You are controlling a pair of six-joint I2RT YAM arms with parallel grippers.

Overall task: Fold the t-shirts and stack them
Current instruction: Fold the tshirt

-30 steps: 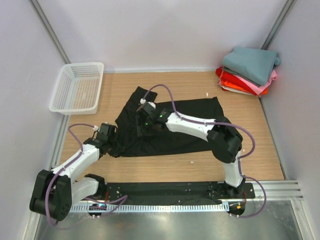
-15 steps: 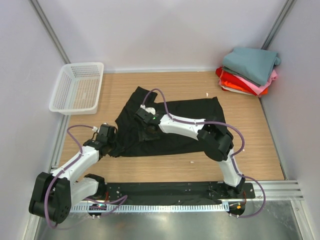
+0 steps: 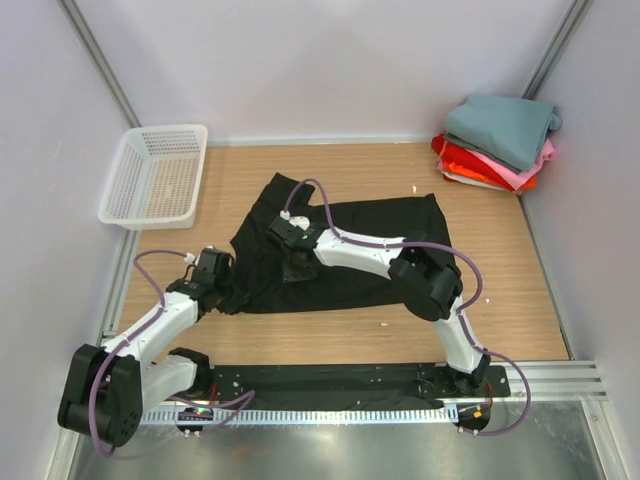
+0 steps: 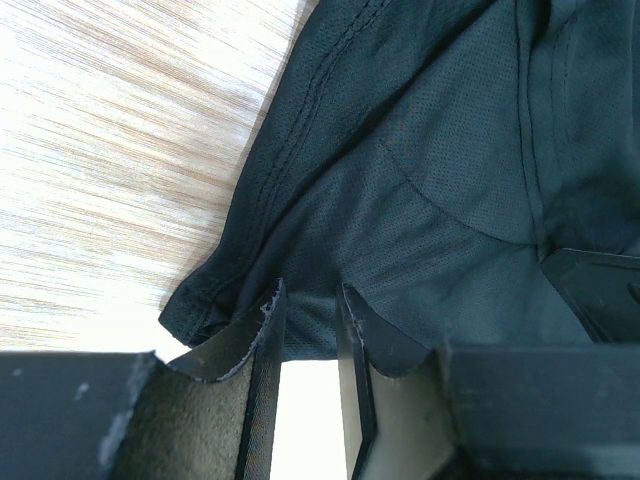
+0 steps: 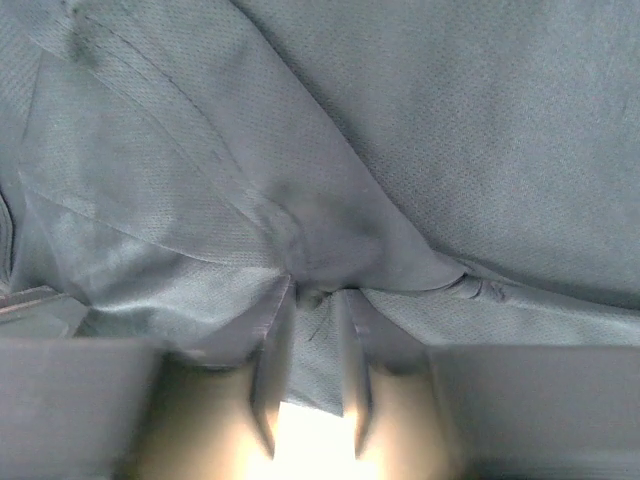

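Together, both arms reach forward, jaws part open at black t-shirt (image 3: 380, 215).

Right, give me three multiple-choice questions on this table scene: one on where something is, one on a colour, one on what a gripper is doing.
1. Where on the table is the pile of folded shirts?
A. near left corner
B. far right corner
C. the middle

2. What colour is the top shirt of that pile?
A. teal-grey
B. white
C. black

3. What is the left gripper doing?
A. hanging open in the air
B. shut on nothing
C. part open at the black shirt

Answers:
1 B: the top view shows the pile in the far right corner, by the walls.
2 A: teal-grey cloth lies over the pink and red-orange layers.
3 C: the left wrist view shows black cloth at the shirt's edge beneath its part-open jaws.
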